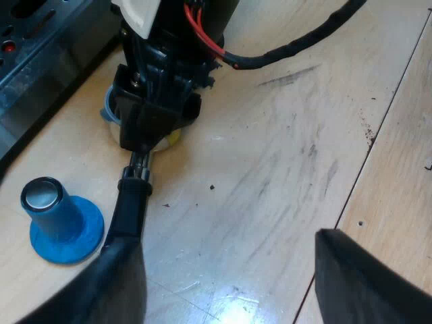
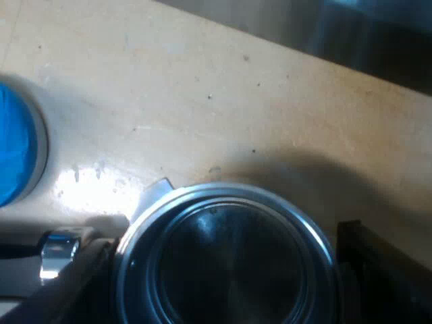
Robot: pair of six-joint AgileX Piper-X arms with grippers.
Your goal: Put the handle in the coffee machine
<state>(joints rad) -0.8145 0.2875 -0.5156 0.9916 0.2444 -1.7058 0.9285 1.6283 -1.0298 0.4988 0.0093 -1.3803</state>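
The metal holder [image 2: 223, 192] lies on the wooden table, its round basket seen from above. My right gripper [image 2: 226, 277] is around the basket, one finger pressed against each side of the rim. In the left wrist view that gripper [image 1: 152, 128] stands down over the basket, and the holder's dark handle [image 1: 131, 209] runs from it toward my left gripper [image 1: 229, 277]. My left gripper is open, with the handle lying beside one finger [image 1: 115, 283]. A blue tamper [image 1: 61, 223] stands upright close to the handle, and its blue base [image 2: 13, 152] sits near the basket.
The espresso machine's metal front [image 1: 40, 54] rises just beyond the holder and the tamper; its lower edge [image 2: 337, 34] runs close past the basket. Bare wooden table [image 1: 290, 155] stretches away from the handle on the side opposite the tamper.
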